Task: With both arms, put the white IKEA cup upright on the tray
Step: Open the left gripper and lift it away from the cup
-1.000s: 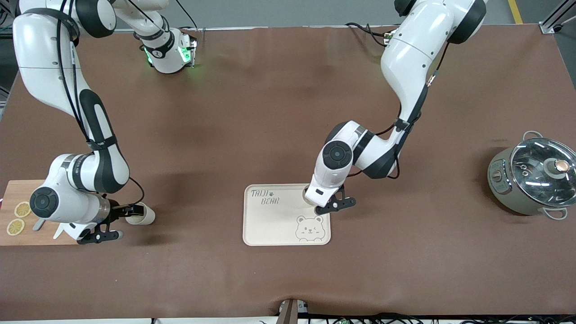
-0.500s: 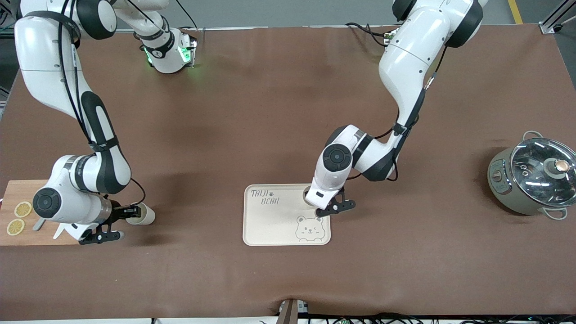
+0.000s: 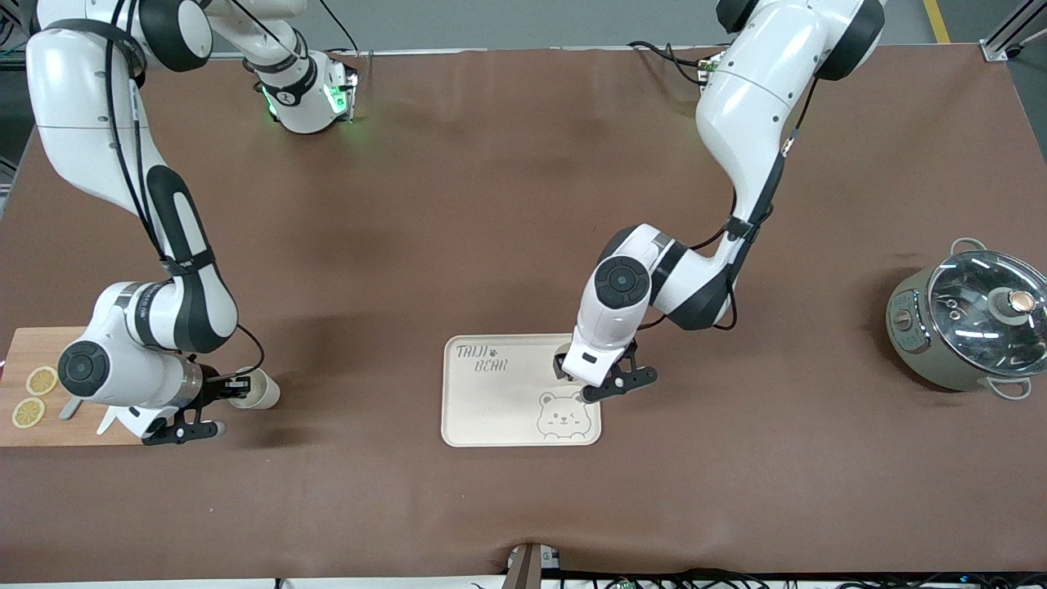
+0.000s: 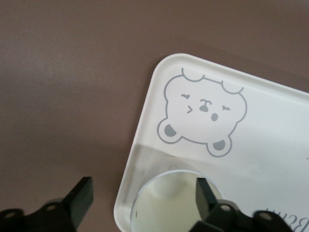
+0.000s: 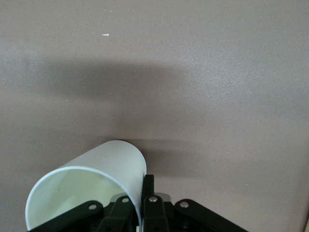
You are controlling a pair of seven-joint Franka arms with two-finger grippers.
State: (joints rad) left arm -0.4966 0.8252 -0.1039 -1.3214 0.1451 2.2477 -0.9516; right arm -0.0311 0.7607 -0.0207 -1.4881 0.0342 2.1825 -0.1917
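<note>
White cup on tray shows between left end effector fingers.

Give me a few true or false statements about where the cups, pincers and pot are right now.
The right pincer grips a white cup by its wall. True.
That cup lies on the tray. False: it is beside the cutting board, tipped sideways.
The left pincer is open above the tray. True.
The pot has no lid. False: a glass lid sits on it.
Another cup stands upright on the tray. True.
</note>
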